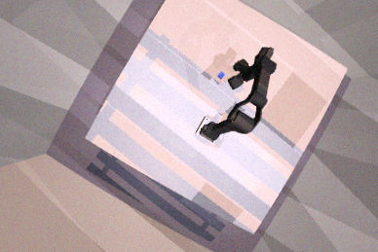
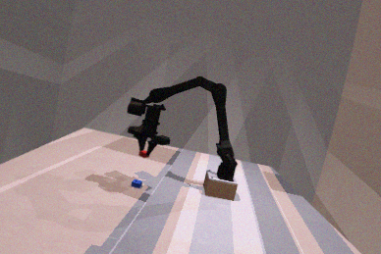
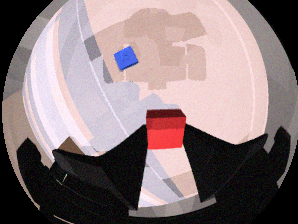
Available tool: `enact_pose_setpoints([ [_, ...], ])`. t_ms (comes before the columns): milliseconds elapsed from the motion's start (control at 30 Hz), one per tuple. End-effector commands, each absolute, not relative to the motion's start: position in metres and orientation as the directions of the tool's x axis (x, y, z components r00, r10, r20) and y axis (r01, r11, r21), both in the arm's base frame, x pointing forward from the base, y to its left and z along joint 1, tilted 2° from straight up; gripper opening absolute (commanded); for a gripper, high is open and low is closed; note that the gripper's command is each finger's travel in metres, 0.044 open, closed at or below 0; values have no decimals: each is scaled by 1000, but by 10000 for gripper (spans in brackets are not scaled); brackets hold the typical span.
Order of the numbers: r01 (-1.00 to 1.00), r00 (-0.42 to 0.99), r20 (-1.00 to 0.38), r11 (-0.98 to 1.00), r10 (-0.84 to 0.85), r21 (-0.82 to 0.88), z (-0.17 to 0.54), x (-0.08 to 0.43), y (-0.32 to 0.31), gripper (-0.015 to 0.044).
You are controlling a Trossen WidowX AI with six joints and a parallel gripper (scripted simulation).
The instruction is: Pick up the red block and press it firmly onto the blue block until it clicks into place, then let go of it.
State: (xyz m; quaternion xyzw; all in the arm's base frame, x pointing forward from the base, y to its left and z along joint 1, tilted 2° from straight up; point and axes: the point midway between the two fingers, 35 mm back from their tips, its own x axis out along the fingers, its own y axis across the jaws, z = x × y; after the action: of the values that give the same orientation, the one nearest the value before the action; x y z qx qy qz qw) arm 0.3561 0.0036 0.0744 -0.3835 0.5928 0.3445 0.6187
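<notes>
The pincer (image 2: 143,152) (image 3: 164,128) is clamped on the red block (image 2: 143,154) (image 3: 166,130), holding it above the tabletop (image 1: 195,65) (image 2: 59,164) (image 3: 220,65). The blue block (image 1: 221,75) (image 2: 136,183) (image 3: 126,58) lies on the tabletop, apart from the red one. Farther out, the arm (image 1: 262,82) (image 2: 222,115) arches back to its foot, beside a brown box-like piece (image 2: 220,187).

1. Blue block (image 1: 221,75) (image 2: 136,183) (image 3: 126,58): one, the landmark.
2. Red block (image 2: 143,153) (image 3: 166,131): one, higher than the blue block, apart from it.
3. Table (image 1: 161,162) (image 2: 49,188): one, under the blue block.
4. Arm (image 1: 262,85) (image 2: 222,110): one, base well apart from the blue block.
5. Gripper (image 1: 241,77) (image 2: 144,153) (image 3: 164,128): one, higher than the blue block; two fingers.
6. Brown-sided box (image 1: 201,126) (image 2: 220,186): one, well apart from the blue block.
</notes>
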Motion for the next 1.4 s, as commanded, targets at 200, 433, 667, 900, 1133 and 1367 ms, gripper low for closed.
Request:
enact_pose_setpoints([
  [200,-949,48,-999,311,-23,-53,56,356,49,0],
  [433,-980,47,-999,194,-21,-50,45,353,81,0],
  [667,-992,46,-999,119,-19,-48,38,350,102,0],
  [900,-992,46,-999,119,-19,-48,16,351,101,0],
  [1133,-992,46,-999,119,-19,-48,10,351,101,0],
  [1367,-992,46,-999,119,-19,-48,0,352,100,0],
])
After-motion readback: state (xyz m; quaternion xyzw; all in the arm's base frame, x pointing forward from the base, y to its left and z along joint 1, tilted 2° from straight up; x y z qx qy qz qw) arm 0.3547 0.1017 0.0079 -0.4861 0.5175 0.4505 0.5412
